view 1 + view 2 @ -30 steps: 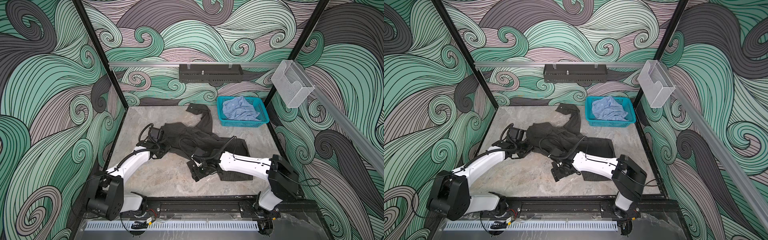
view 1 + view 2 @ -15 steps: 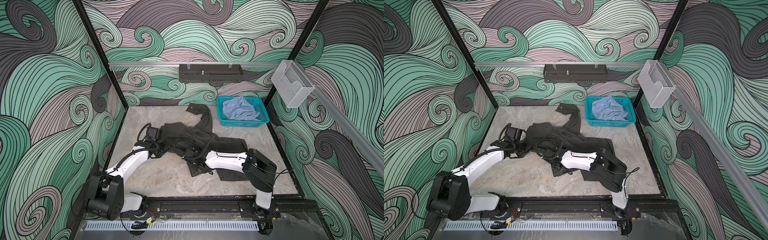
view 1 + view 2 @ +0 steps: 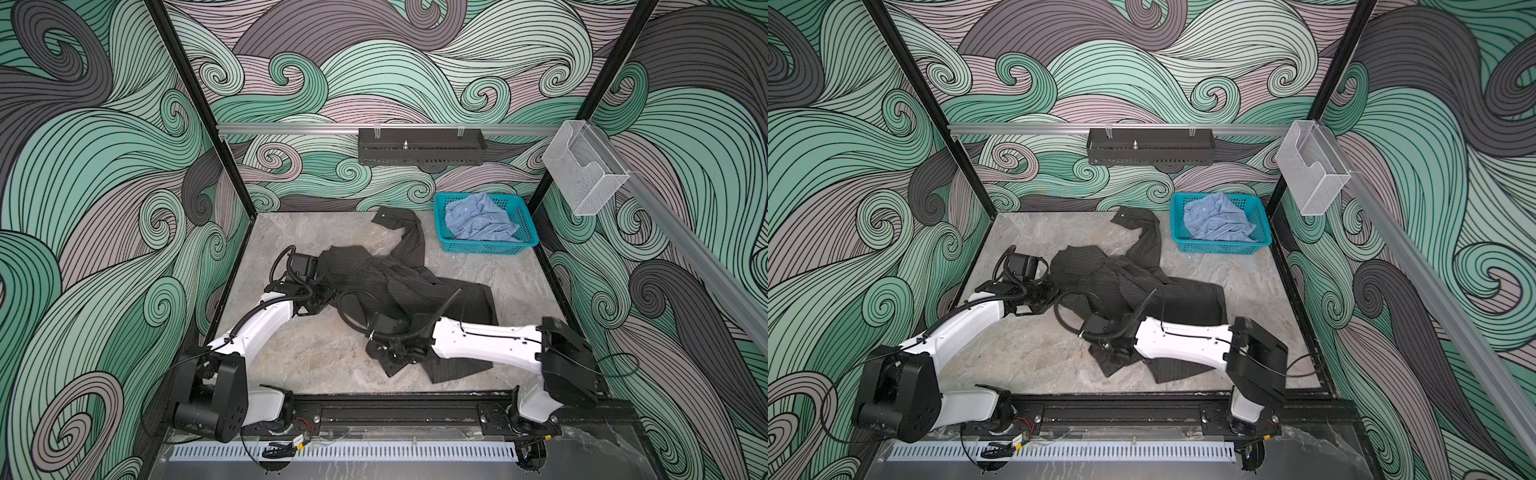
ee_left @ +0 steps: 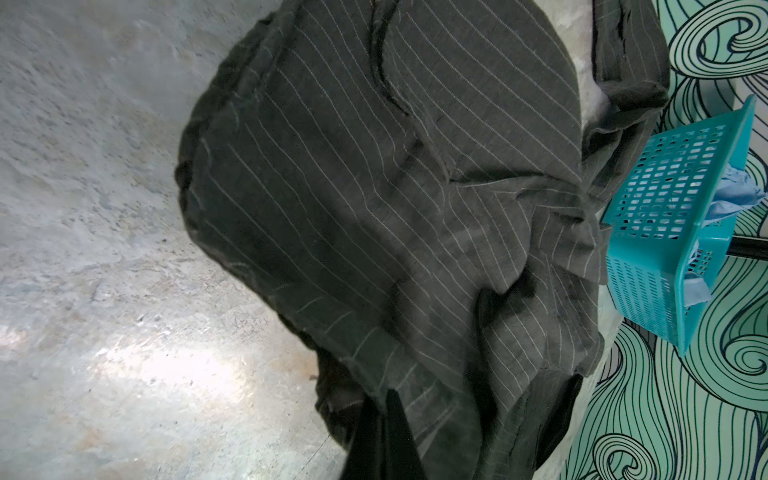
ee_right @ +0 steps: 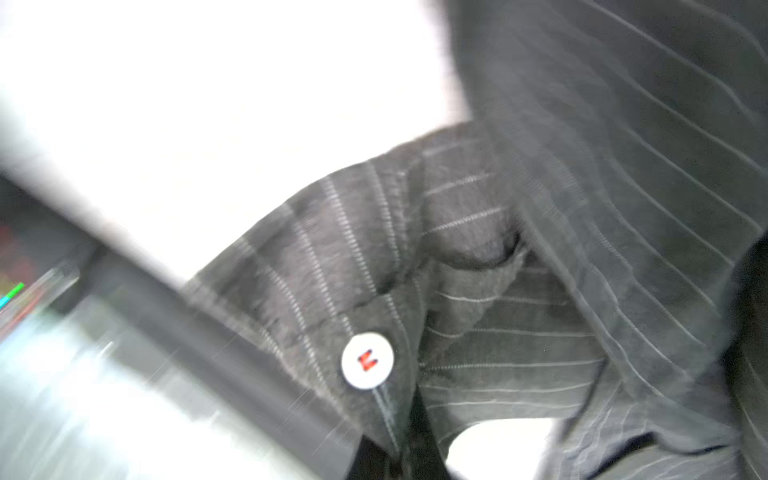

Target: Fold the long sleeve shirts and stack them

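The left gripper (image 4: 388, 411) pinches the left edge and the right gripper (image 3: 397, 353) pinches the near cuff (image 5: 332, 299) of the crumpled dark grey striped cloth shirt (image 3: 399, 286) mid-table, likely to pull it flat, while the light blue cloth shirt (image 3: 478, 218) waits in the teal plastic basket (image 3: 482, 248) far right.

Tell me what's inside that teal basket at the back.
A crumpled light blue shirt fills the teal basket. Anything beneath the cloth, and the basket's floor, is covered and cannot be seen.
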You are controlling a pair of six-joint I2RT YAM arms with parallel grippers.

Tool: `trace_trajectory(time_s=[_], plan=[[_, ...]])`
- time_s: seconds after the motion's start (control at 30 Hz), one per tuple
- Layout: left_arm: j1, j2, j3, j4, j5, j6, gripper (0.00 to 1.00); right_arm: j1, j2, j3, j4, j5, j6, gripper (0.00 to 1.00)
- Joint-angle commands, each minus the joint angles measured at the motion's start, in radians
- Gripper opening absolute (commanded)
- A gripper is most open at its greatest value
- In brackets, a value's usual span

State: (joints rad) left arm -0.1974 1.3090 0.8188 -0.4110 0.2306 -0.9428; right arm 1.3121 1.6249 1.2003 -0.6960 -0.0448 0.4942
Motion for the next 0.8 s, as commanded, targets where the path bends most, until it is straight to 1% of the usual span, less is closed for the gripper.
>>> trace_trajectory(time_s=[0.0,0.07,0.13,0.17,0.2,0.23,0.27,0.33,0.37,0.43,0.47,0.53,0.6,0.67,0.77], plan=[[0.025,-0.035,0.023,-0.034,0.021,0.028,0.0,0.15,-0.019,0.065,-0.016,-0.183,-0.139,0.0],[0.041,-0.046,0.022,-0.046,0.027,0.035,0.0,0.214,0.005,0.101,-0.01,-0.215,-0.166,0.0],[0.064,-0.063,0.021,-0.062,0.035,0.044,0.0,0.244,0.033,0.122,-0.015,-0.211,-0.184,0.02],[0.073,-0.074,0.02,-0.069,0.036,0.049,0.0,0.244,0.043,0.12,-0.017,-0.197,-0.182,0.22],[0.082,-0.085,0.015,-0.072,0.039,0.052,0.0,0.242,0.046,0.113,-0.02,-0.175,-0.176,0.38],[0.089,-0.093,0.013,-0.077,0.041,0.057,0.0,0.239,0.04,0.108,-0.023,-0.145,-0.169,0.49],[0.097,-0.101,0.011,-0.083,0.041,0.062,0.0,0.235,0.024,0.1,-0.031,-0.098,-0.156,0.59],[0.108,-0.112,0.008,-0.097,0.042,0.07,0.0,0.204,-0.028,0.061,-0.03,-0.029,-0.106,0.7],[0.113,-0.115,0.007,-0.1,0.044,0.073,0.0,0.173,-0.067,0.034,-0.036,0.011,-0.063,0.74],[0.119,-0.119,0.003,-0.105,0.047,0.077,0.0,0.108,-0.163,-0.04,-0.037,0.093,0.037,0.79],[0.121,-0.121,-0.001,-0.108,0.048,0.079,0.0,0.07,-0.223,-0.088,-0.043,0.132,0.102,0.8],[0.124,-0.127,-0.006,-0.11,0.05,0.079,0.0,-0.022,-0.352,-0.195,-0.05,0.165,0.254,0.79],[0.125,-0.13,-0.009,-0.118,0.05,0.082,0.0,-0.118,-0.505,-0.345,-0.076,0.182,0.465,0.77],[0.129,-0.134,-0.01,-0.125,0.05,0.086,0.0,-0.184,-0.663,-0.478,-0.127,0.189,0.663,0.73],[0.134,-0.142,-0.011,-0.141,0.044,0.099,0.0,-0.216,-0.864,-0.621,-0.211,0.185,0.883,0.67]])
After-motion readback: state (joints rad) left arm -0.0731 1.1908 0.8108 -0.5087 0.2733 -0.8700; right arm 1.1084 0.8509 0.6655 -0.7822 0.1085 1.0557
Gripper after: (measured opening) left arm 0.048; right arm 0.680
